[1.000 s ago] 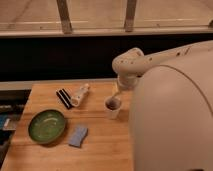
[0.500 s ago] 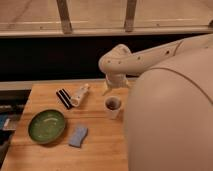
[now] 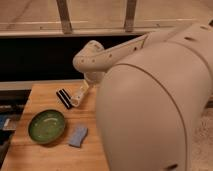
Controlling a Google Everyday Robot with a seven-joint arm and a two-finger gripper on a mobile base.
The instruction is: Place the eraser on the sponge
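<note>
The eraser point(image 3: 63, 98), a small black block with a white stripe, lies on the wooden table point(image 3: 45, 152) at the back, left of centre. A white tube-like bottle point(image 3: 78, 96) lies against its right side. The light-blue sponge point(image 3: 78, 136) lies flat nearer the front, to the right of the green bowl. My gripper point(image 3: 89, 82) hangs under the arm's rounded joint point(image 3: 92, 60), just above and right of the bottle and eraser. It is well back from the sponge.
A round green bowl point(image 3: 47, 126) sits at the left of the table. My arm's large white shell point(image 3: 155, 110) fills the right half of the view and hides that side of the table. A dark wall and railing run behind.
The arm's joint and gripper have swung left, from over the paper cup towards the bottle and eraser. The cup is now hidden behind the arm. Eraser, sponge and bowl have not moved.
</note>
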